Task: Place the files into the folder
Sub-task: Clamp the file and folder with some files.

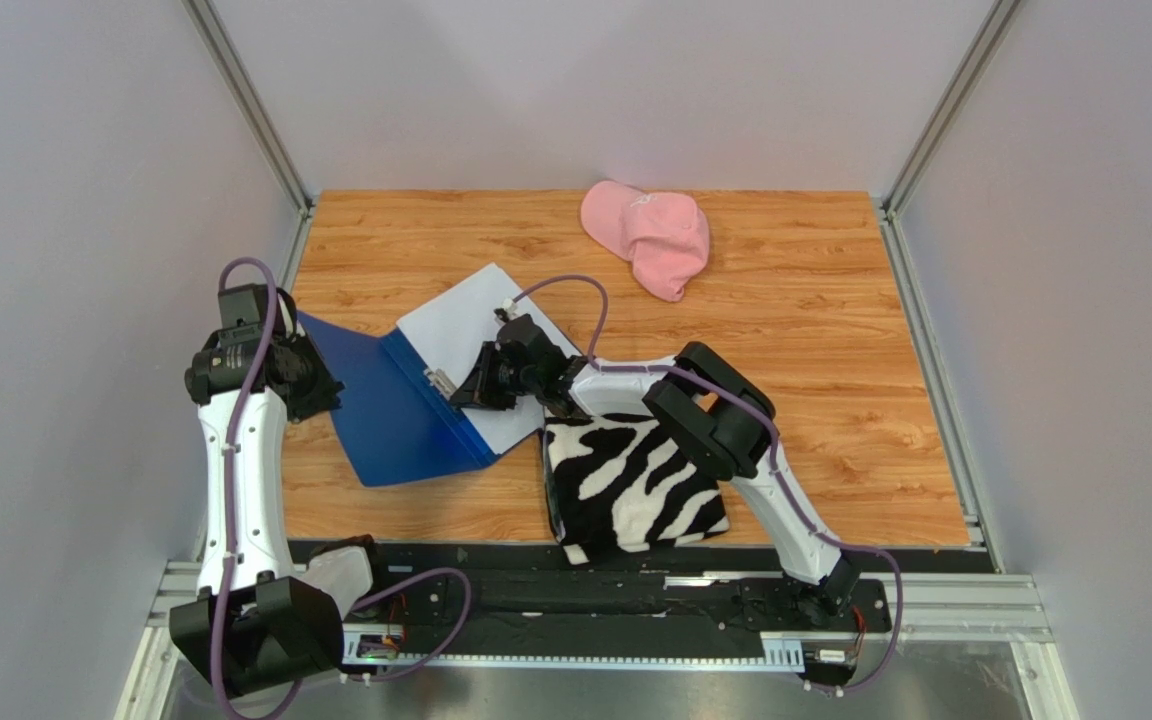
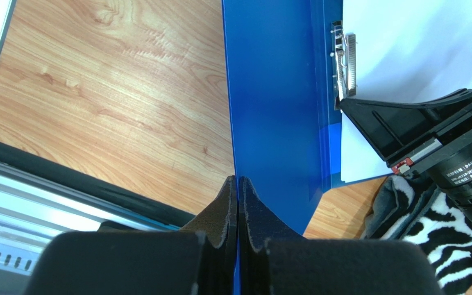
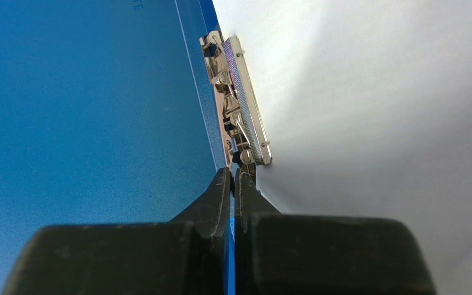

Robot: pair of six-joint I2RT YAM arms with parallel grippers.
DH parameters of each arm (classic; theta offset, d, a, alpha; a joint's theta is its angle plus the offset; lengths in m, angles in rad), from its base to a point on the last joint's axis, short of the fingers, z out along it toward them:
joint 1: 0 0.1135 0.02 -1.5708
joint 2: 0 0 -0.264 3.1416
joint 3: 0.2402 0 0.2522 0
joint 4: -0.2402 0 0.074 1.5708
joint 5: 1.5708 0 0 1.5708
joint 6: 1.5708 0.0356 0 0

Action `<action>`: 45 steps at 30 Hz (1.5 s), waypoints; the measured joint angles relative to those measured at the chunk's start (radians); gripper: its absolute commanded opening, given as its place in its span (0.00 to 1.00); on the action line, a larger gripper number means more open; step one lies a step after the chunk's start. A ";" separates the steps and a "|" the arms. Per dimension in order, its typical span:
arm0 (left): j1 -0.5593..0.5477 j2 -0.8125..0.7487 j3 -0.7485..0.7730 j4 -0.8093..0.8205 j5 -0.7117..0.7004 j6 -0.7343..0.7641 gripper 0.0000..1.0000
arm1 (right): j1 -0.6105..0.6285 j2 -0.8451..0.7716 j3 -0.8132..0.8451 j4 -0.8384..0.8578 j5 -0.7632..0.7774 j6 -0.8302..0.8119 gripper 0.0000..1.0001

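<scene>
The blue folder lies open at the left middle of the wooden table. The files, white sheets with the blank side up, lie on its right half under the metal clip. My left gripper is shut on the edge of the folder's cover and holds it raised on edge; in the top view this gripper is at the folder's left side. My right gripper is shut with its tips pinching the near end of the clip, at the spine. The sheets also show in the left wrist view.
A zebra-striped folded cloth lies just right of the folder, under my right arm. A pink cap lies at the back of the table. Metal rails run along the near edge, and grey walls close in both sides.
</scene>
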 measured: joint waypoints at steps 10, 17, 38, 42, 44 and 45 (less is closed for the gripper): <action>0.000 -0.016 -0.019 0.018 0.005 -0.004 0.00 | 0.008 0.006 -0.014 0.035 0.021 0.001 0.00; 0.000 -0.062 -0.043 0.020 0.009 -0.028 0.00 | 0.029 -0.008 -0.051 0.071 0.090 0.003 0.00; 0.004 -0.087 -0.042 0.005 0.007 -0.034 0.00 | 0.066 0.005 -0.139 0.228 0.162 0.086 0.00; 0.005 -0.092 -0.044 0.015 0.024 -0.036 0.00 | 0.084 0.001 -0.115 0.185 0.223 0.075 0.00; 0.007 -0.111 -0.062 0.033 0.049 -0.047 0.00 | 0.096 -0.007 -0.110 0.166 0.256 0.053 0.00; 0.008 -0.122 -0.071 0.040 0.060 -0.051 0.00 | 0.099 -0.010 -0.110 0.164 0.264 0.038 0.00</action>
